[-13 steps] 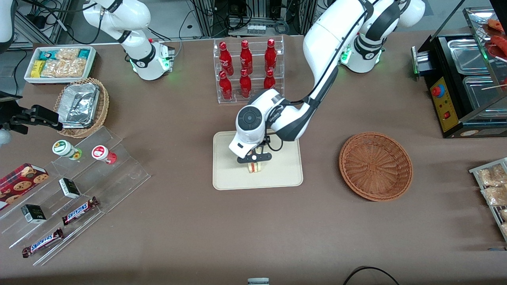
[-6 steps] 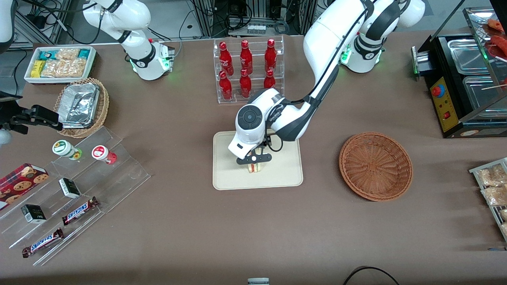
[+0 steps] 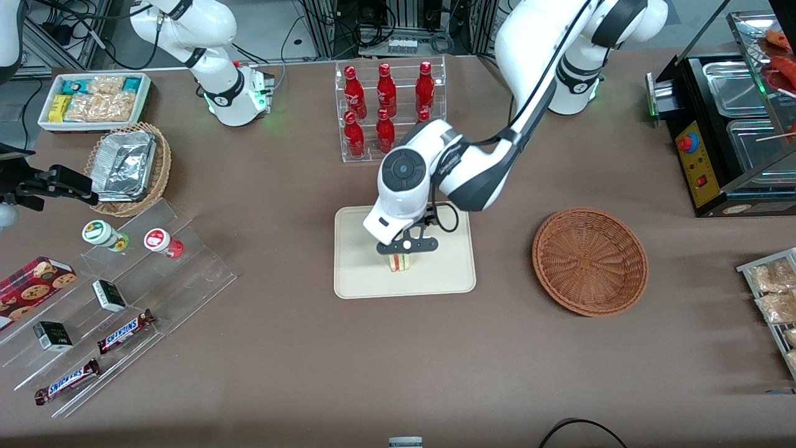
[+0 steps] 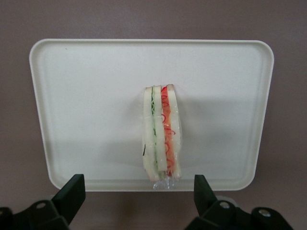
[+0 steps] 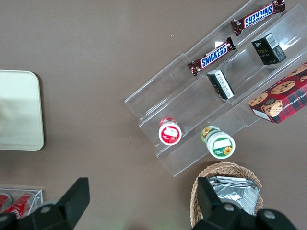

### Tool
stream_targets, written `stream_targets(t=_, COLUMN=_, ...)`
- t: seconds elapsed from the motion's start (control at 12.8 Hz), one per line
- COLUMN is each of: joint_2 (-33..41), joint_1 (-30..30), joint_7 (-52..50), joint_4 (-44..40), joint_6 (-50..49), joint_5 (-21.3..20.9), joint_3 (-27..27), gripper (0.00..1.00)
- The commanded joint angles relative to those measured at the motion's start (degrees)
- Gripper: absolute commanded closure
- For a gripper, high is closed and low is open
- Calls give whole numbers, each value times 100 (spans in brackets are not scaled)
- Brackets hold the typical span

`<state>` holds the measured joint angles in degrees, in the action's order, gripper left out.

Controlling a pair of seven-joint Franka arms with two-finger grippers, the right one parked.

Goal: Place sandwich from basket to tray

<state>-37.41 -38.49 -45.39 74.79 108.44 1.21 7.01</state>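
Triangular pale-bread sandwich [image 4: 162, 141] stood on its edge on the cream rectangular tray [image 4: 86, 96].
The gripper [image 3: 407, 247] hovered just above it, fingers [image 4: 72, 191] spread open, holding nothing.

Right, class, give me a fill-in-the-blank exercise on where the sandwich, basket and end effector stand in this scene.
1. The triangular pale-bread sandwich rests on the cream rectangular ____.
2. The round reddish-brown wicker basket holds ____.
3. The left arm's end effector hangs above the sandwich with its fingers ____.

Missing words: tray; nothing; open
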Motion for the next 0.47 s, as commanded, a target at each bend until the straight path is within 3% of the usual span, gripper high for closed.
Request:
stream_targets(t=0.0, joint_2=461, joint_1=271, joint_7=843, joint_4=176, joint_6=-506, joint_5=-51, joint_3=-41, gripper=0)
stream_targets(t=0.39, joint_2=1216, joint_1=1106, joint_7=1715, joint_4=605, joint_6=-1009, joint_5=-24, joint_3=-68, gripper=0)
